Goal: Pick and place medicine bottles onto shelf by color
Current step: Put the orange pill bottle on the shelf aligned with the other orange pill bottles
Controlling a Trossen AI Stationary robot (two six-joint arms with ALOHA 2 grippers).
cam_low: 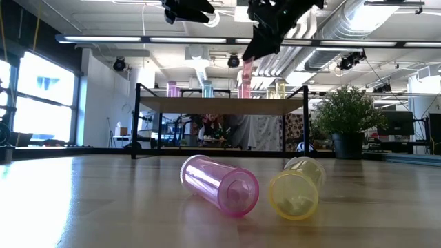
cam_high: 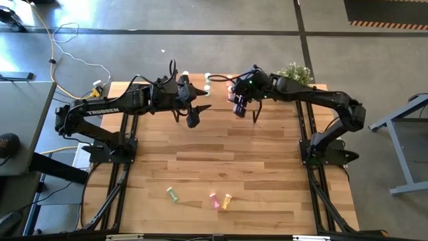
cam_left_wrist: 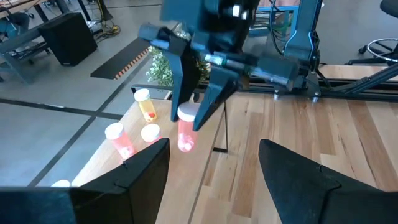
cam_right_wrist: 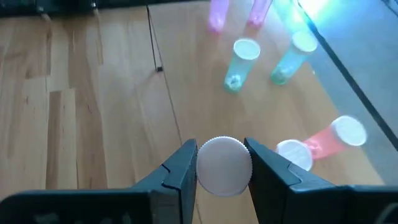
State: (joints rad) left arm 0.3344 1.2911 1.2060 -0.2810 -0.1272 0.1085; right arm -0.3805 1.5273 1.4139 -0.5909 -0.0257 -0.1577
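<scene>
1. My right gripper (cam_right_wrist: 221,167) squeezes the white cap of a red bottle (cam_left_wrist: 186,127), held just above the shelf (cam_low: 220,105)
2. My left gripper (cam_left_wrist: 214,168) is open and empty nearby
3. These bottles look light, hard and slippery, so I hold the cap
4. Three bottles lie on the table (cam_high: 221,150): green (cam_high: 172,195), pink (cam_high: 215,200), yellow (cam_high: 227,200)

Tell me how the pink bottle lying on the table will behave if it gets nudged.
The pink bottle lies on its side, a smooth cylinder, so it would probably roll rather than slide. It looks like thin clear plastic, likely light. The yellow bottle close beside it might get bumped.
</scene>
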